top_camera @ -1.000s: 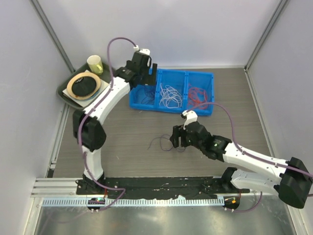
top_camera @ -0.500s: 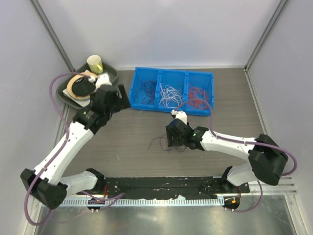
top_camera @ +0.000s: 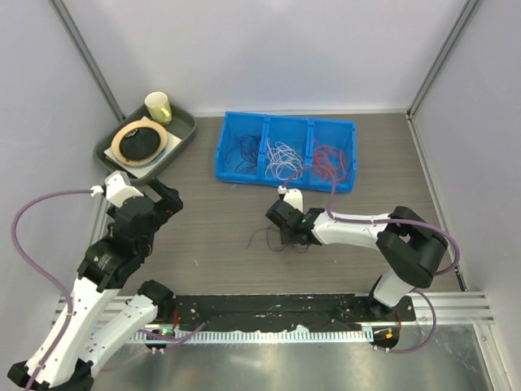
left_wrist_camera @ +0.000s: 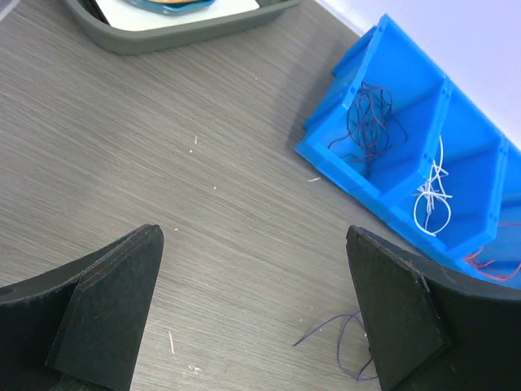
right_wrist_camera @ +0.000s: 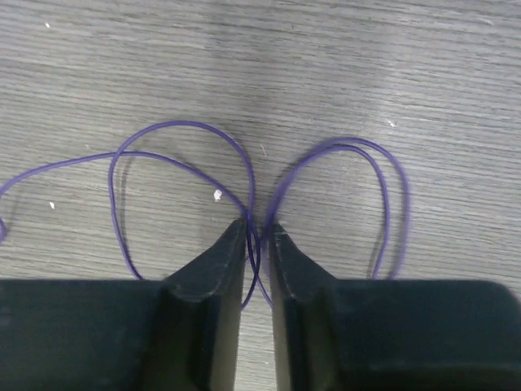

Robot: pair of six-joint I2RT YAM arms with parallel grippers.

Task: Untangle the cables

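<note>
Right claw (right_wrist_camera: pixel 258 232) pinches the purple cable (right_wrist_camera: pixel 186 124) between almost-closed fingertips, low on the tabletop (top_camera: pixel 203 220); its loops lie flat to either side; left claw (left_wrist_camera: pixel 252 314) hangs wide open, holding nothing; dark cables (top_camera: pixel 242 151), white cables (top_camera: pixel 282 159) and red cables (top_camera: pixel 330 159) lie in separate compartments of the blue bin (top_camera: pixel 221 167).
</note>
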